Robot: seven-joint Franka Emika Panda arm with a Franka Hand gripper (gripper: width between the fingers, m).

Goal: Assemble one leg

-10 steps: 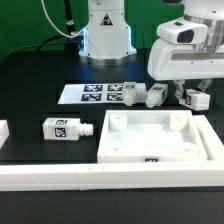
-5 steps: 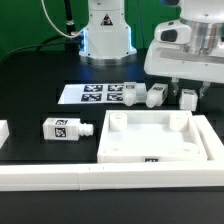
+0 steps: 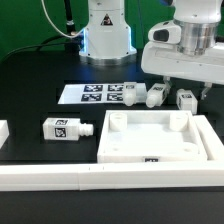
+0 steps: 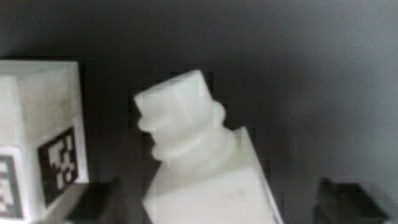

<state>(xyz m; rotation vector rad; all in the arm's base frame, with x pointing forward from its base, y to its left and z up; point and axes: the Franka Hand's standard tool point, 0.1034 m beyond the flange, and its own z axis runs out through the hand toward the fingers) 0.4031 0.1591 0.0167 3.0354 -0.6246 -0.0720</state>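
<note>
Four white legs lie on the black table in the exterior view. One leg (image 3: 65, 128) lies alone toward that view's left, peg pointing right. Three stand in a row: one leg (image 3: 130, 93), a second (image 3: 157, 95) and a third (image 3: 187, 99). My gripper (image 3: 190, 84) hovers just above the third leg, jaws open. In the wrist view that leg (image 4: 192, 140) sits between my gripper's (image 4: 217, 205) dark fingertips (image 4: 347, 200) with a gap on each side. The neighbouring leg (image 4: 36, 130) with its tag shows beside it.
The large white square tray-like piece (image 3: 205, 140) lies in front of the legs. The marker board (image 3: 92, 93) lies beside the row. A white rail (image 3: 100, 180) runs along the front. The arm's base (image 3: 108, 30) stands at the back.
My gripper has shifted toward the exterior view's left, still over the rightmost leg. That leg stays on the table.
</note>
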